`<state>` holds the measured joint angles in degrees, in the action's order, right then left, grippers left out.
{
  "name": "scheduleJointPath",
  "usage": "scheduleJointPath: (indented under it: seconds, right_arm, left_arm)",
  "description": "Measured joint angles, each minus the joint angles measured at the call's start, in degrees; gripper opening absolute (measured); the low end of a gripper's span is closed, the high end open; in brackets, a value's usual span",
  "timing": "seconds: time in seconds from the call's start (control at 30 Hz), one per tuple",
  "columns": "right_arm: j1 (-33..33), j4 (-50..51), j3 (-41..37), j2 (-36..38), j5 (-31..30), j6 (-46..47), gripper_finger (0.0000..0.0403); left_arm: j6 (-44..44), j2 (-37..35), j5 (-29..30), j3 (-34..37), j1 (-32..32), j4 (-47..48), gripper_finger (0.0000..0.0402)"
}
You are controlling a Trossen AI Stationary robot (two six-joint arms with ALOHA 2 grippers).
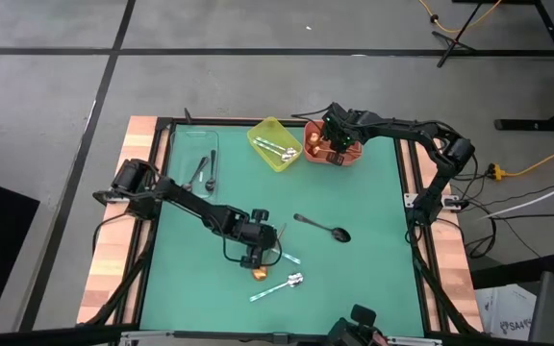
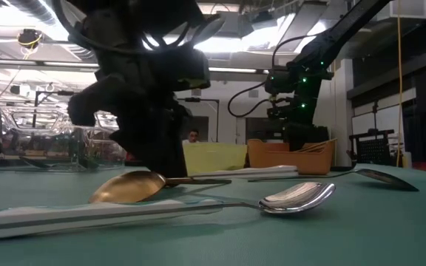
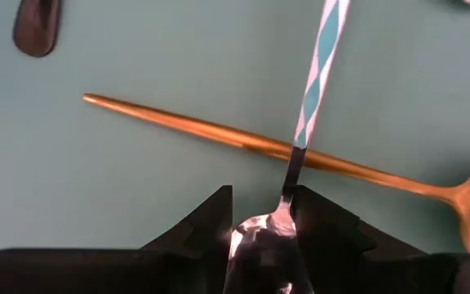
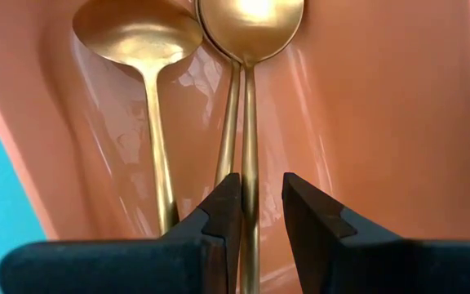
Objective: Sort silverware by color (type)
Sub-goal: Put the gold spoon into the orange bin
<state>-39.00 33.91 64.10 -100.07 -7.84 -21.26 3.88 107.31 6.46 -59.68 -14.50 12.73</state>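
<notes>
My left gripper [image 1: 259,254] [image 3: 261,216] points down at the mat, open. Its fingers stand on either side of the bowl of a silver spoon with a teal-striped handle [image 3: 321,49]. That handle lies across the handle of a copper-gold spoon [image 3: 219,135] [image 2: 128,187]. My right gripper [image 1: 335,136] [image 4: 261,196] hangs over the orange tray [image 1: 346,159], open. Copper-gold spoons lie in this tray, and the handle of one [image 4: 250,163] runs between the fingers. A second silver spoon [image 1: 279,286] [image 2: 298,196] lies nearer the front edge. A black spoon [image 1: 323,229] lies mid-table. My left gripper comes from above with the silver spoon's bowl [image 3: 259,237] filling the gap between its fingers; I cannot tell whether they touch it. My right gripper has the copper-gold handle close against one finger [image 4: 223,212], with a clear gap to the other; I cannot tell whether it touches.
A clear tray [image 1: 188,144] at the far left holds black spoons. A yellow tray [image 1: 263,130] beside the orange one holds teal-handled spoons. The green mat is bare to the right of the black spoon.
</notes>
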Motion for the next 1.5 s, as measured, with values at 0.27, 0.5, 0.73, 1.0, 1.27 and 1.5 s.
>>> scheduleJointPath:
  seconds: [0.27,0.5,0.73,1.0,1.27,1.5]
  right_arm:
    - [0.0,-0.02,0.0,0.02,-0.02,0.0,0.0083]
    - [0.0,-0.02,0.0,0.02,-0.02,0.0,0.0083]
    - [0.0,-0.02,0.0,0.02,-0.02,0.0,0.0083]
    - [0.0,-0.02,0.0,0.02,-0.02,0.0,0.0083]
    - [0.0,-0.04,0.0,0.02,-0.04,-0.02,0.0083]
    - [0.0,0.22,0.01,0.02,-0.07,-0.02,0.0083]
  left_arm:
    - [-0.1,0.0,-3.03,0.0,0.93,-0.5,0.0124]
    - [-3.55,0.0,-4.92,0.0,0.82,-2.21,0.0124]
    - [-3.02,0.0,-4.9,0.0,1.11,-2.9,0.0124]
    - [-2.92,0.28,-4.92,0.0,1.11,-3.01,0.0124]
    - [-2.85,1.29,-4.7,0.02,1.11,-2.91,0.0116]
    - [-2.78,1.29,-4.35,0.02,1.09,-3.01,0.0052]
